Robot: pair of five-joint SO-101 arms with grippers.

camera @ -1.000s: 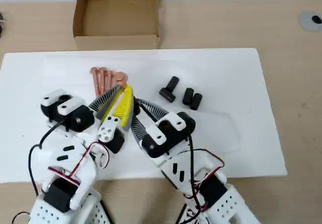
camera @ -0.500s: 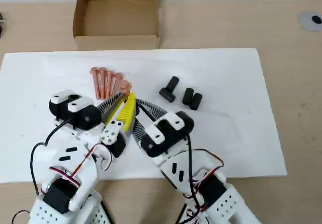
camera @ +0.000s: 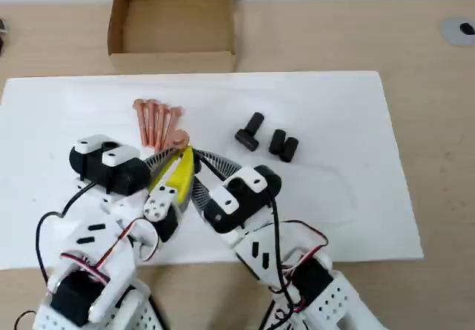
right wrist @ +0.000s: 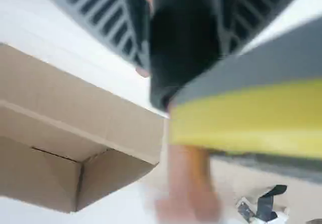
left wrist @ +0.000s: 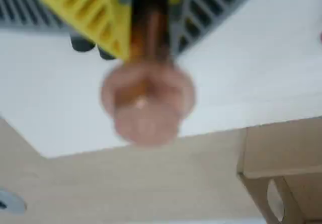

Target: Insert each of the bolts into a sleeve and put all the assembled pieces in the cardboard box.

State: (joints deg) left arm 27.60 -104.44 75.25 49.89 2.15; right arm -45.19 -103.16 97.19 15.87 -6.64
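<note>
First pairing under way: left tool [left wrist: 148, 53] clamps a bolt [left wrist: 147, 103], right tool [right wrist: 183, 65] a sleeve [right wrist: 181, 32]; 12 o'clock cardboard box [camera: 172, 62] awaits.

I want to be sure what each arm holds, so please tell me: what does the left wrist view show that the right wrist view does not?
Only the left wrist view: the round head of the bolt end-on, its shank between the left jaws. Only the right wrist view: a black sleeve clamped in the right jaws. Both: the bolt, the left arm's yellow jaw, the cardboard box, the white sheet.
</note>
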